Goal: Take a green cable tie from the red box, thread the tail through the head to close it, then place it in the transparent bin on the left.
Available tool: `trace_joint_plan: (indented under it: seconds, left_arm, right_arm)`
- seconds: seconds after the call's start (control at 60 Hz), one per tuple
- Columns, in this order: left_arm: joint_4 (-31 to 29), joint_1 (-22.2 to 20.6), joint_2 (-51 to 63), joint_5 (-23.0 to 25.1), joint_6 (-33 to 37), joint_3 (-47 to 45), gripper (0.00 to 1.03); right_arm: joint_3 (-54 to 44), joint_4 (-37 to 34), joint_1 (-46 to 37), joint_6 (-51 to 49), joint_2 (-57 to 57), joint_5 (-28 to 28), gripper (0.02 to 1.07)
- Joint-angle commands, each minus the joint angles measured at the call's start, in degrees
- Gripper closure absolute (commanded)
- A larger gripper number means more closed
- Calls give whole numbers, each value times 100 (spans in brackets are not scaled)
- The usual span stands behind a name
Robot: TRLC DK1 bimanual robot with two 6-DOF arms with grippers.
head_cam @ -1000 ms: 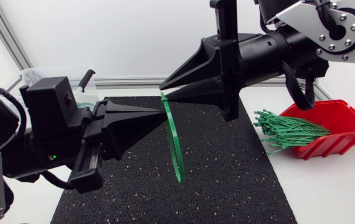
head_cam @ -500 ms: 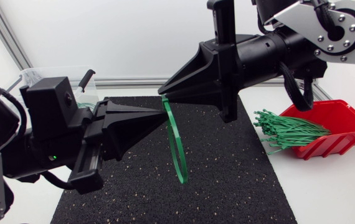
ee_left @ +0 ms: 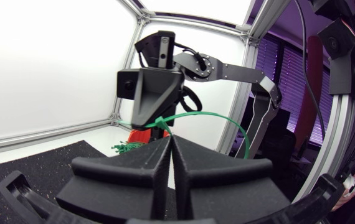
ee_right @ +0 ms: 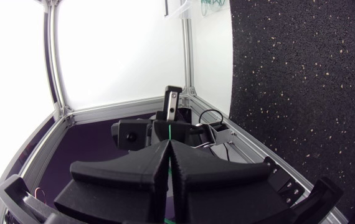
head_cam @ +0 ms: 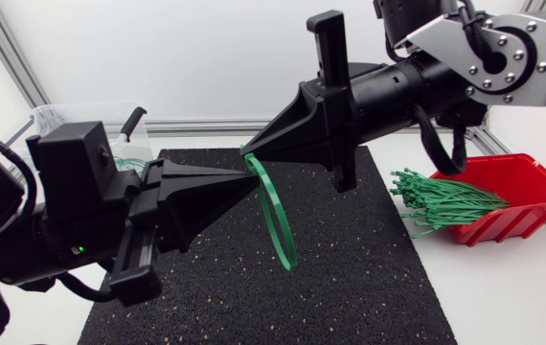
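Green cable tie (head_cam: 281,220) hangs in the air above the black mat (head_cam: 350,278), bent round into a loop. Its upper end sits where the two tools meet and the rest of the ring droops down and to the right of them in the head view, clear of the mat.

The left tool (head_cam: 252,178) comes in low from the left side and points toward the middle of the desk (head_cam: 503,297). Its two wedge fingers are pressed together at the tips, with the green strap pinched between them; the left wrist view shows the strap leaving the closed tips and arcing away to one side.

The right tool (head_cam: 250,153) reaches in from the upper right and sits just above the left one, the two sets of tips almost touching. Its fingers are also closed, clamped on the top of the loop, and a thin green line runs out from between their tips in the right wrist view.

At the right side of the desk, the red box (head_cam: 527,182) stands just off the mat, tilted toward it. A bundle of green ties (head_cam: 441,201) sticks out of its open front. The transparent bin (head_cam: 72,120) stands at the far left corner, behind the left arm, well apart from the loop.
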Motion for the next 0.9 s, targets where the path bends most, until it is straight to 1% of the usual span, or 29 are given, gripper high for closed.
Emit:
trace_joint_plan:
  seconds: [0.0, 0.083, 0.217, 0.283, 0.3, 0.317, 0.35, 0.367, 0.383, 0.4, 0.417, 0.5, 0.583, 0.617, 0.633, 0.667, 0.7, 0.733, 0.783, 0.85, 0.883]
  left_arm:
    - [-43, -336, -316, 320, 66, 146, 100]
    - [-43, -318, -272, 294, 93, 164, 100]
    - [27, -20, 44, 294, 145, 190, 100]
    - [45, 156, 167, 303, 154, 234, 100]
    - [36, 191, 193, 294, 154, 243, 100]
    - [36, 235, 229, 303, 154, 252, 100]
    - [10, 323, 255, 303, 154, 269, 100]
    - [1, 385, 281, 303, 154, 287, 100]
    - [-8, 402, 290, 303, 154, 296, 100]
    - [-25, 473, 308, 303, 145, 322, 100]
    - [-43, 534, 317, 303, 137, 331, 100]
    - [-280, 780, 360, 320, 119, 454, 100]
    - [-790, 1035, 501, 311, 110, 717, 100]
    - [-1256, 1097, 563, 303, 119, 893, 100]
    - [-1414, 1105, 580, 303, 137, 955, 100]
    - [-1783, 1123, 624, 215, 189, 1104, 100]
    - [-1994, 1114, 651, 4, 286, 1183, 100]
    - [-2232, 1097, 668, -304, 444, 1271, 100]
    - [-2319, 1088, 668, -541, 523, 1306, 100]
    - [-2478, 1114, 677, -831, 637, 1394, 100]
    - [-2566, 1132, 694, -972, 717, 1447, 100]
  right_arm:
    - [-12, 200, -120, 118, 456, 273, 101]
    - [-65, 200, -59, 126, 341, 273, 101]
    - [-117, 173, 3, 126, -37, 273, 101]
    - [-144, 182, 12, 82, -195, 185, 100]
    - [-152, 173, 12, 82, -239, 132, 97]
    - [-152, 147, 12, 74, -265, 79, 89]
    - [-126, 50, 21, 38, -327, -35, 72]
    - [-117, -11, 21, 3, -362, -96, 61]
    - [-117, -46, 21, -32, -379, -114, 55]
    - [-117, -90, 12, -76, -432, -123, 47]
    - [-117, -99, -6, -111, -476, -123, 42]
    - [-152, -117, -234, -234, -608, -105, 34]
    - [-135, -240, -454, -471, -617, -17, 17]
    - [-135, -275, -524, -603, -590, 18, 8]
    - [-135, -284, -560, -665, -582, 44, 6]
    - [-135, -328, -639, -849, -546, 202, 6]
    - [-135, -372, -674, -1060, -511, 369, 6]
    - [-126, -459, -691, -1333, -450, 528, 5]
    - [-126, -574, -709, -1728, -406, 923, 5]
    - [-91, -802, -674, -2317, -283, 1618, 5]
    - [-91, -872, -665, -2563, -239, 1837, 6]
